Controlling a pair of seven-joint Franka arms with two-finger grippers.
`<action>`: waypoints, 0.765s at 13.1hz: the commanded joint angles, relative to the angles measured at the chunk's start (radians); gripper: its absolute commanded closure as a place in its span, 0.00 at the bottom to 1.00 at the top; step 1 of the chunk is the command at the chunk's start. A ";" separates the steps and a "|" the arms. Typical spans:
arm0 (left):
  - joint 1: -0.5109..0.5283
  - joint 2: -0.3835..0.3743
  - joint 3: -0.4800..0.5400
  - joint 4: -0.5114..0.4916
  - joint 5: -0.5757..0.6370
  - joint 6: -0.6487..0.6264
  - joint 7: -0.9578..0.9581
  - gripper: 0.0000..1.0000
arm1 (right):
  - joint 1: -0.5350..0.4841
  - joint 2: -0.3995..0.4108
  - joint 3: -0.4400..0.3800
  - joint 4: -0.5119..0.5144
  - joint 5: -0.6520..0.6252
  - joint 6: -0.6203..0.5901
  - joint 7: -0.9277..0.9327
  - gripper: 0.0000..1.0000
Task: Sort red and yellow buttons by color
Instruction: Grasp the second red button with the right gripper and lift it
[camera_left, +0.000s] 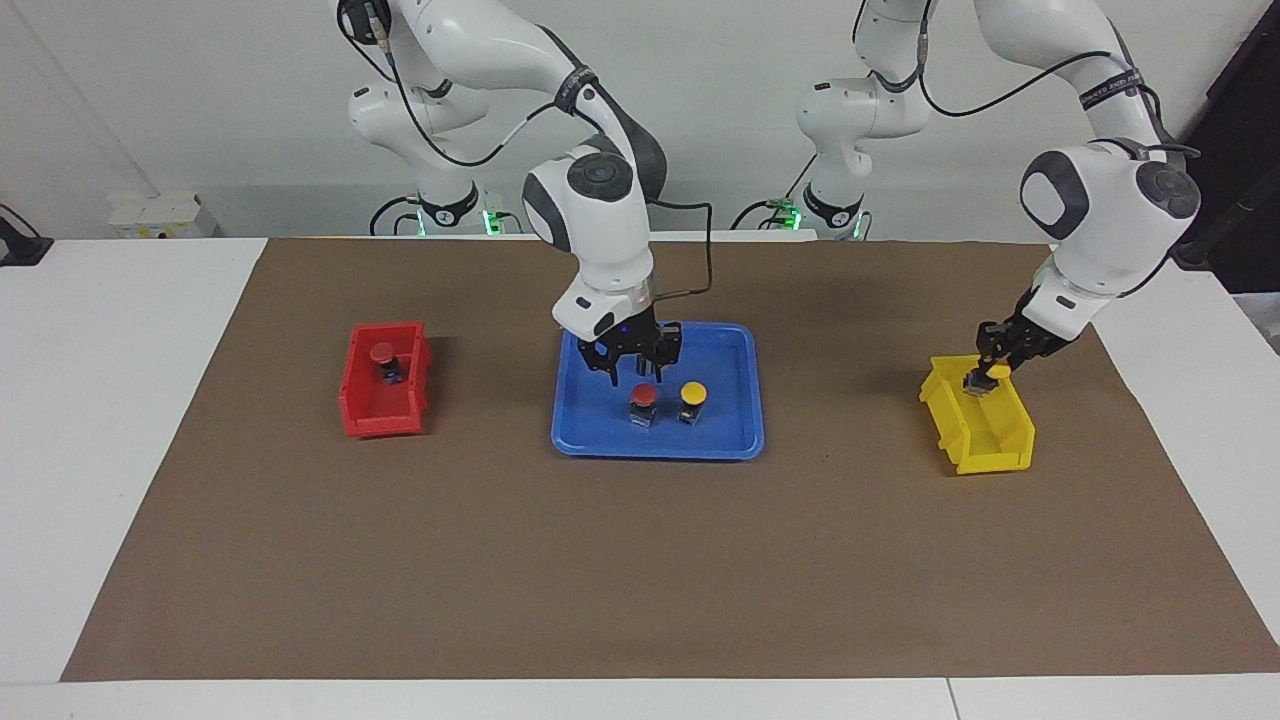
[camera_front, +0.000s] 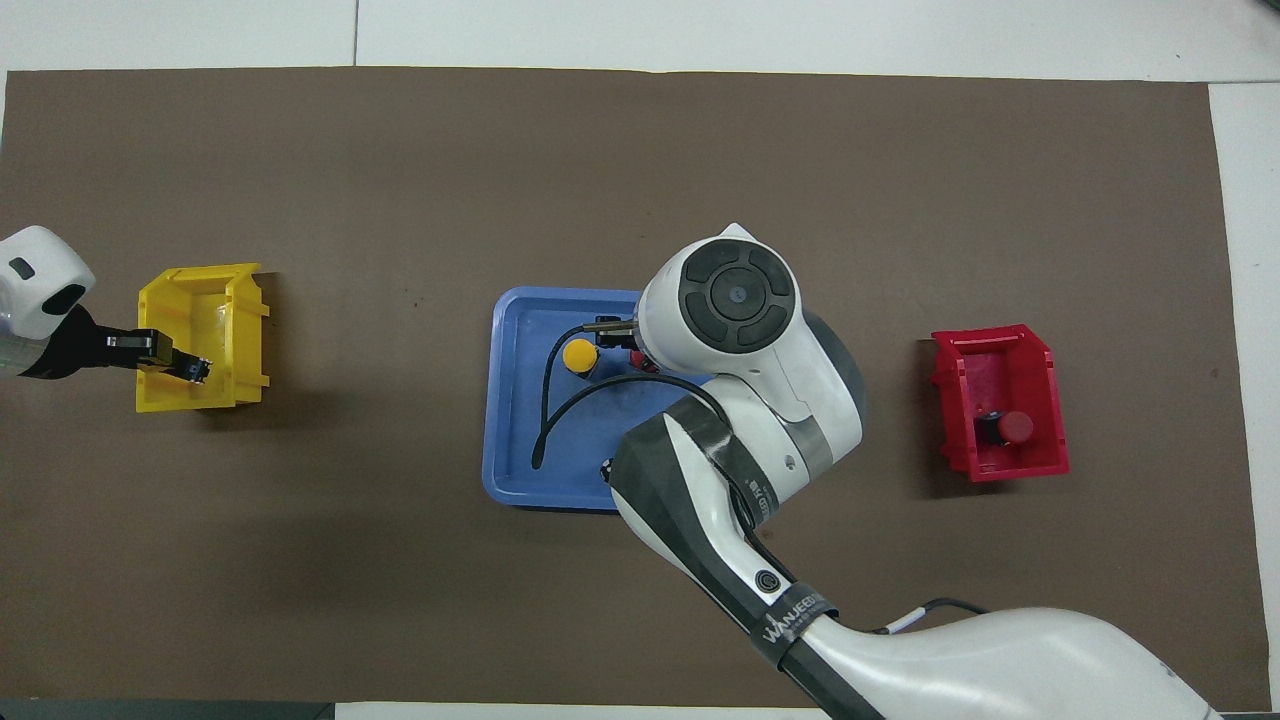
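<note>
One red button (camera_left: 383, 355) lies in the red bin (camera_left: 375, 420), also in the overhead view (camera_front: 1013, 427). A second red button (camera_left: 643, 398) and a yellow button (camera_left: 692, 393) stand side by side in the blue tray (camera_left: 740, 440). My right gripper (camera_left: 636, 375) is open just above the tray's red button, which my arm mostly hides from overhead. The tray's yellow button (camera_front: 580, 355) shows there. My left gripper (camera_left: 985, 375) is shut on another yellow button (camera_left: 997, 371) and holds it low over the yellow bin (camera_left: 990, 445).
The red bin (camera_front: 1000, 350) stands toward the right arm's end and the yellow bin (camera_front: 235, 330) toward the left arm's end, the blue tray (camera_front: 510, 400) between them. A dark capless cylinder (camera_front: 606, 466) peeks out under my right arm. Brown paper covers the table.
</note>
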 joint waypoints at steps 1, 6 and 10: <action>0.010 -0.006 -0.008 -0.085 -0.006 0.127 0.016 0.97 | 0.004 0.028 -0.003 -0.010 -0.049 0.038 0.025 0.37; 0.008 0.014 -0.008 -0.068 -0.006 0.126 0.012 0.44 | 0.005 0.038 -0.001 -0.035 -0.049 0.092 0.036 0.38; 0.005 0.014 -0.008 0.047 -0.006 -0.035 0.006 0.44 | 0.036 0.049 -0.003 -0.039 -0.047 0.109 0.062 0.38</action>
